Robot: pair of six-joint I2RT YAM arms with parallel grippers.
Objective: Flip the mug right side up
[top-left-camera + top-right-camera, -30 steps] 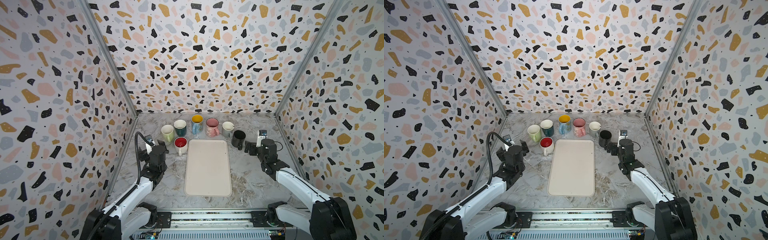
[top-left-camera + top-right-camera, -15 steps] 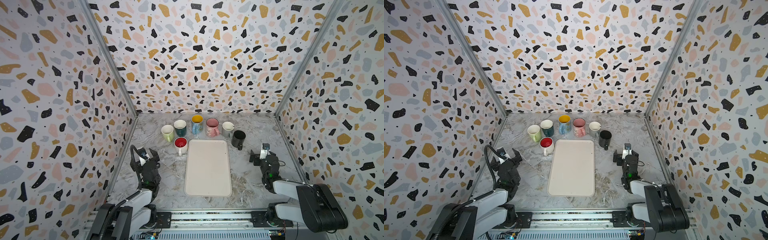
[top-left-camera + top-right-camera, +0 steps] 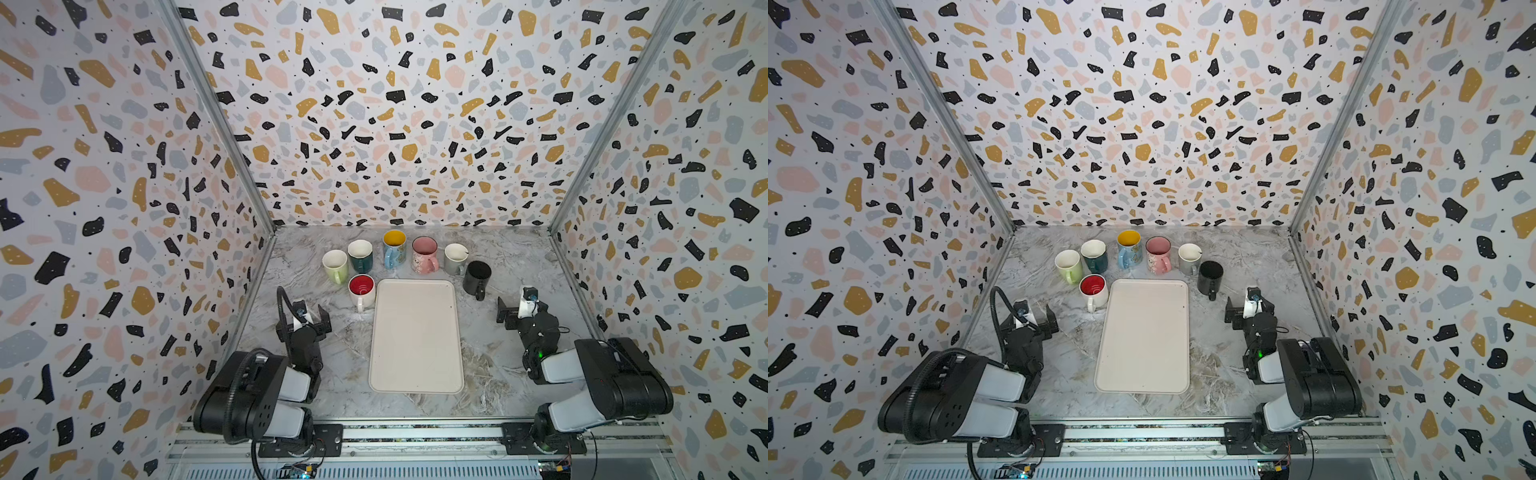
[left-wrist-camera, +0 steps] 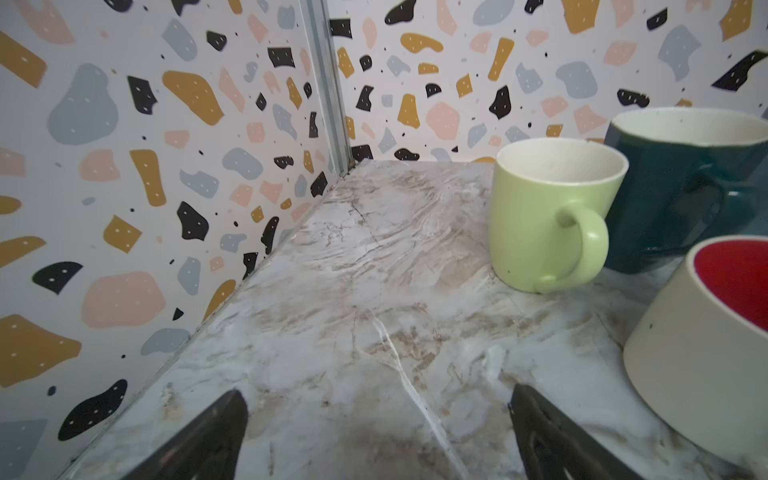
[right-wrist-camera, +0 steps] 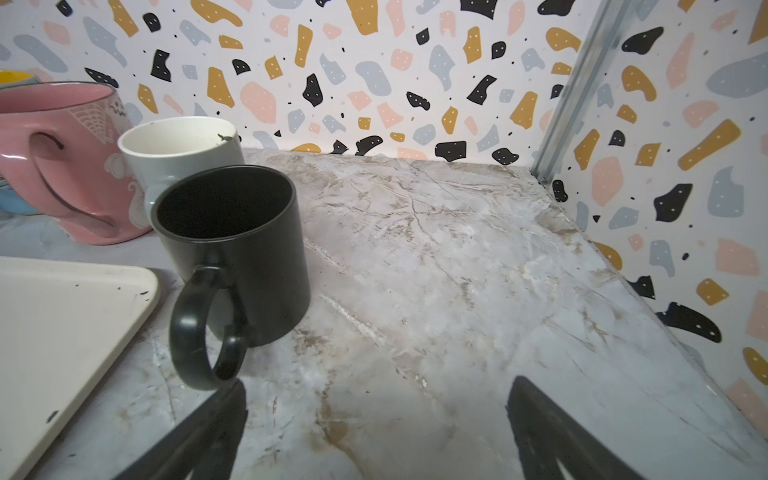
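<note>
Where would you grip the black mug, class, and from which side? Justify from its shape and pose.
Grip the handle of the black mug, coming from the front with the open right tool. The mug stands upright, its handle pointing toward that tool; the grey mug crowds it behind and the tray lies to its left, so the front is probably freest.

The black mug (image 3: 477, 274) (image 3: 1210, 272) (image 5: 249, 249) is set upright, mouth up, with its base flat on the marble tabletop (image 5: 457, 270). It is a plain matte cylinder, black inside and out, with 1 loop handle. The handle is turned toward the right gripper (image 5: 376, 395). The mug is located just ahead of the gripper and offset to 1 side, outside the gap between the 2 fingers. In both top views a small gap is visible between handle and gripper.
</note>
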